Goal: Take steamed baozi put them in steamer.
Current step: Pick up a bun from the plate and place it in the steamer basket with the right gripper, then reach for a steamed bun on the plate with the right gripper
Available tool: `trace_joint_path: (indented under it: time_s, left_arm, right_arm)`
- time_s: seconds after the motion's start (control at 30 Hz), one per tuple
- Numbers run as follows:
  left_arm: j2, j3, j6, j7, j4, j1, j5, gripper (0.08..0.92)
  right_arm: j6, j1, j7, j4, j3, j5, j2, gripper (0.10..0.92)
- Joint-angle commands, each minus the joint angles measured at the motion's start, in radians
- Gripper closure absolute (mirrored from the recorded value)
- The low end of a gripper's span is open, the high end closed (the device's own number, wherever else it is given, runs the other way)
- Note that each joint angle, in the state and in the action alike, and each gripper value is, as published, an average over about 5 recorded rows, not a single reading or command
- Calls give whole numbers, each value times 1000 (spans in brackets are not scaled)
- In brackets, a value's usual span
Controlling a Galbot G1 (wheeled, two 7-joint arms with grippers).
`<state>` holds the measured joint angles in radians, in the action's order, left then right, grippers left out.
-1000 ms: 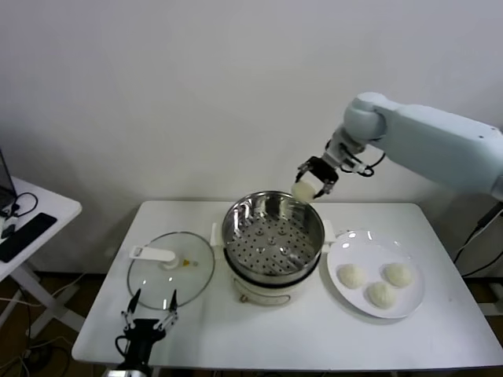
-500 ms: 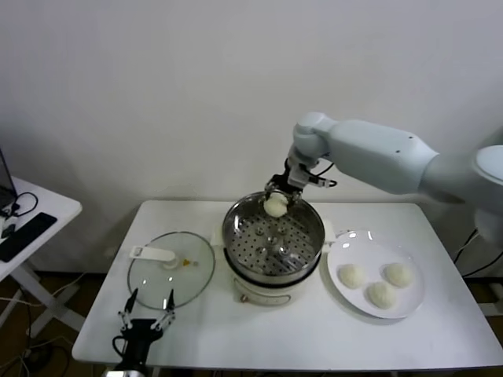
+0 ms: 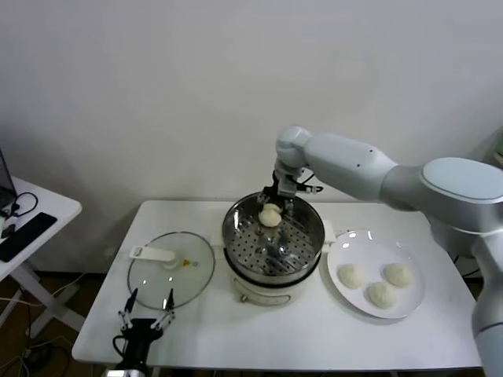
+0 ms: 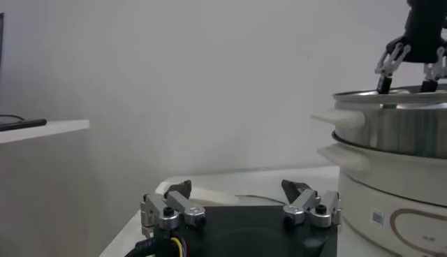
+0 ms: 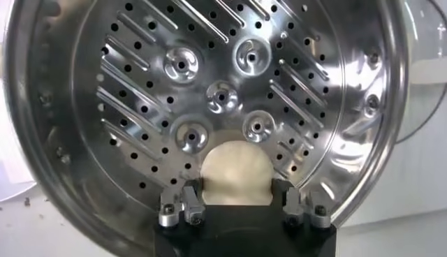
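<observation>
Clasping one steamed baozi (image 5: 235,172) by its sides, the right gripper (image 3: 274,210) hangs inside the steamer (image 3: 313,236). Soft, light dough dents easily, so a gentle hold suits; the left gripper (image 4: 239,209) rests spread apart by the table's (image 3: 409,334) near edge

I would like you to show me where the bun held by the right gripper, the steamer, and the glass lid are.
held baozi (image 5: 235,172): right wrist view, on its rounded top between the fingers.
steamer (image 3: 236,222): head view, on the shiny left inner wall.
glass lid (image 3: 157,281): head view, on bare glass near its front.

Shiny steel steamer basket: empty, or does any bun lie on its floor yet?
Empty. The shiny steel steamer basket shows bare perforated floor; the one off-white bun above it sits between the right gripper's fingers.
</observation>
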<state>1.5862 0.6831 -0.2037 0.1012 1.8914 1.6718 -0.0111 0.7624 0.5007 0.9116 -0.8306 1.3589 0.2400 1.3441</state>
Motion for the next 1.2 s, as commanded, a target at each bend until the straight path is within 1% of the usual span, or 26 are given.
trace_joint_path:
  time_s: [0.03, 0.13, 0.27, 0.33, 0.43, 0.53, 0.6, 0.73, 0.8, 0.83, 0.93, 1.03, 1.2]
  left_arm:
    - [0, 1, -3, -1, -3, 0, -1, 177]
    - [1, 2, -2, -1, 0, 1, -1, 177]
    - [2, 4, -2, -1, 7, 5, -4, 177]
    - [2, 4, -2, -1, 9, 8, -5, 177]
    - [1, 4, -2, -1, 10, 12, -7, 177]
    - [1, 3, -1, -1, 13, 14, -8, 177]
    - [0, 3, 0, -1, 15, 16, -8, 177]
    - [-5, 4, 0, -1, 18, 19, -7, 177]
    - [-8, 5, 0, -1, 17, 19, -7, 177]
    - [-9, 5, -1, -1, 17, 18, -6, 177]
    - [-8, 5, -1, -1, 13, 15, -6, 177]
    - [-8, 8, -1, -2, 11, 14, -5, 177]
    - [-12, 10, -4, -3, 6, 14, -3, 177]
  right_arm:
    - [82, -33, -34, 72, -10, 26, 41, 357]
    - [101, -27, -40, 65, -13, 8, 35, 290]
    - [110, 22, -25, 11, 7, -66, 2, 215]
    - [110, 73, -6, -35, 45, -141, -29, 206]
    - [93, 194, 36, -105, 159, -315, -83, 203]
    - [39, 306, 87, -153, 278, -468, -138, 203]
    - [-47, 368, 117, -186, 358, -567, -182, 203]
    - [-340, 514, 181, -290, 525, -796, -274, 203]
    - [-456, 575, 203, -335, 598, -848, -319, 203]
    - [-503, 600, 209, -356, 634, -860, -343, 203]
    - [-598, 635, 194, -425, 707, -832, -418, 203]
    - [-705, 649, 142, -514, 760, -807, -500, 203]
    - [-879, 614, 76, -626, 776, -831, -618, 203]
